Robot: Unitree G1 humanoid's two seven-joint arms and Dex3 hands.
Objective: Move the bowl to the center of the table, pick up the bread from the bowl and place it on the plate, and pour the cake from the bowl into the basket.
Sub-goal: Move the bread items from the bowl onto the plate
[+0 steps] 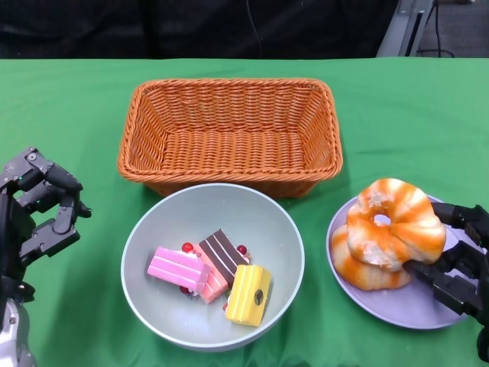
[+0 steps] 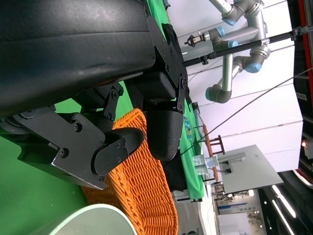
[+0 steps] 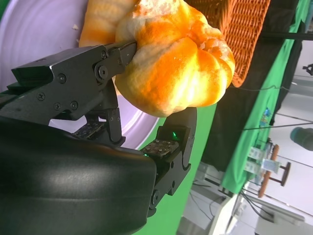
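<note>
While the right hand (image 1: 451,256) reached over the right side of the plate (image 1: 428,310), its fingers (image 3: 105,61) were clamped on a round orange-and-white bread (image 1: 397,223), with one finger at the loaf's left side and another pressed against its underside in the right wrist view. That held bread sat on top of a 2nd orange bread (image 1: 359,271), which lay flat on the pale lilac plate. The plate stood at the right of the green table (image 1: 69,99), just beside the bowl (image 1: 153,229).

The pale green bowl sat near the middle of the table's front half, its far rim close against the front wall of the orange wicker basket (image 1: 229,126). Inside the bowl lay 3 cake pieces: a pink cake (image 1: 177,269) on the left, a brown striped cake (image 1: 221,254) in the middle and a yellow cake (image 1: 250,293) toward the right, all touching or nearly touching one another, with small red berries among them.

The left hand (image 1: 38,206) hung over the table to the left of the bowl, apart from it, holding nothing; its fingers (image 2: 164,132) were curled partway and not touching anything. The left wrist view showed the basket beyond those fingers and a sliver of the bowl's rim.
</note>
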